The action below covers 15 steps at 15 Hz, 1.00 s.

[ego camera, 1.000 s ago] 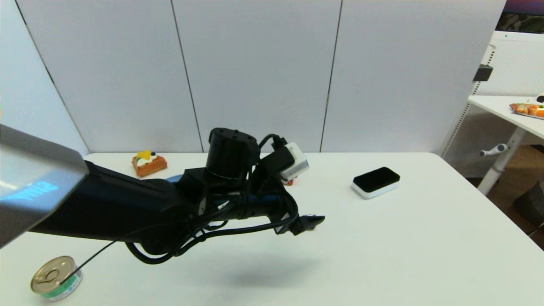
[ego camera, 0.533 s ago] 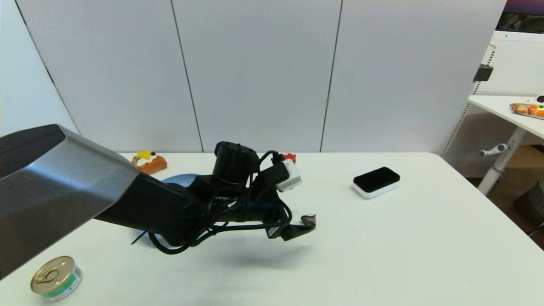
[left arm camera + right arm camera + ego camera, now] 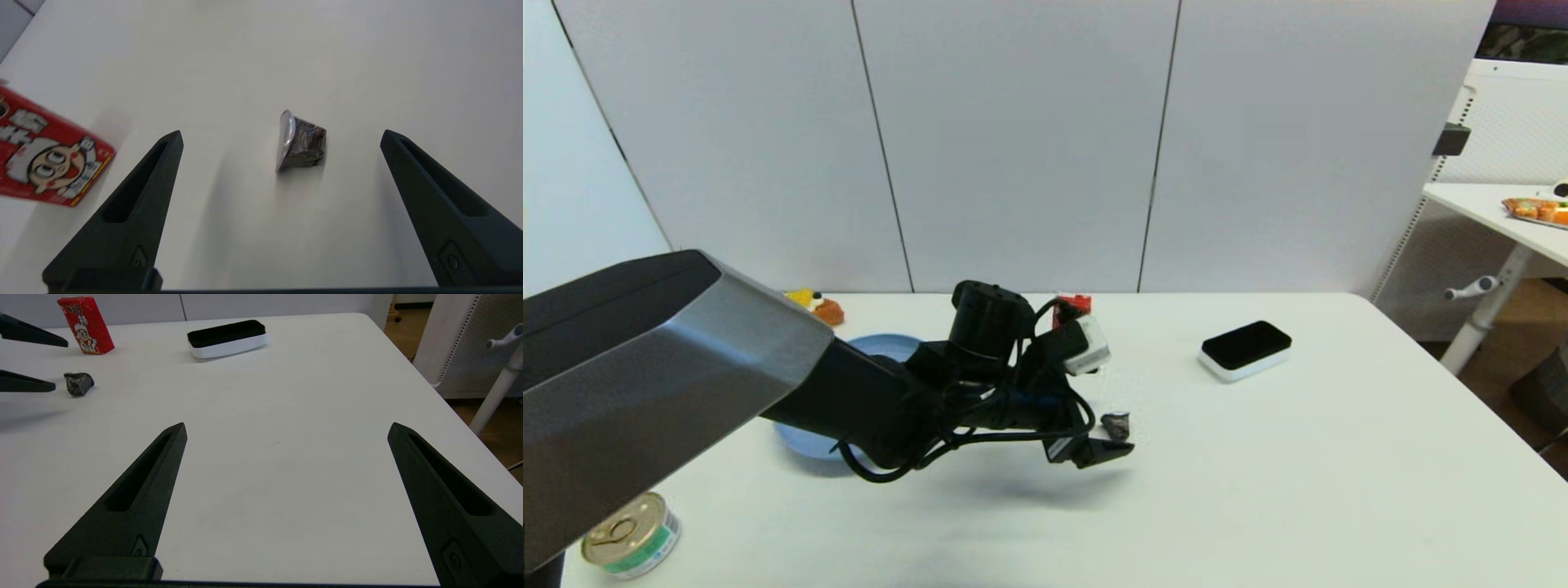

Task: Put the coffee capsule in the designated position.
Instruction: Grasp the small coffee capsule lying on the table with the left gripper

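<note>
My left gripper (image 3: 280, 136) stands wide open and holds nothing; the capsule (image 3: 301, 141) lies on its side on the table (image 3: 367, 61) between the two fingers and a little ahead of them, touching neither, silvery end toward the left finger (image 3: 141, 196). I judge I am lined up to straddle it, so that closing pinches it across its ends. In the head view the capsule (image 3: 1116, 425) sits near the table's middle, just beyond my fingertip (image 3: 1107, 451). The red carton (image 3: 45, 159) stands on the far side, well apart from the capsule, so it should not foul the grasp. The blue plate (image 3: 882, 347) lies to the left under my arm. My right gripper (image 3: 286, 430) is also wide open and empty, parked over bare table on the right. The capsule is light and tapered; it may squirt out if I close off-centre.
</note>
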Motion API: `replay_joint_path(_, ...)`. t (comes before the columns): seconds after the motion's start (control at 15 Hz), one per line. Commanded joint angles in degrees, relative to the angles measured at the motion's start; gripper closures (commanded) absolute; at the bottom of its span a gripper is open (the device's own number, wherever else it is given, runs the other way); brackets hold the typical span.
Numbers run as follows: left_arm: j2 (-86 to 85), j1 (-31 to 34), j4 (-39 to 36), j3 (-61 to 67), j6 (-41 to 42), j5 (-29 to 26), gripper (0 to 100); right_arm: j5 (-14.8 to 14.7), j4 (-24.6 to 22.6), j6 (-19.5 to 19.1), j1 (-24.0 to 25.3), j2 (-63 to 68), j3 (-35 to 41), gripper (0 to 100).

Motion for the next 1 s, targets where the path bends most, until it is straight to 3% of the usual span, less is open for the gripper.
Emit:
replay_joint_path(0.07,2.30,-0.07,-0.58,-1.45,0.15,-0.45,0,0.00,-0.02,0.00,0.02,0.07,0.00,0)
replay_joint_path(1.0,5.21,-0.07,-0.32,-2.33,0.06,-3.08,0,0.00,-0.02,0.00,0.02,0.07,0.00,0)
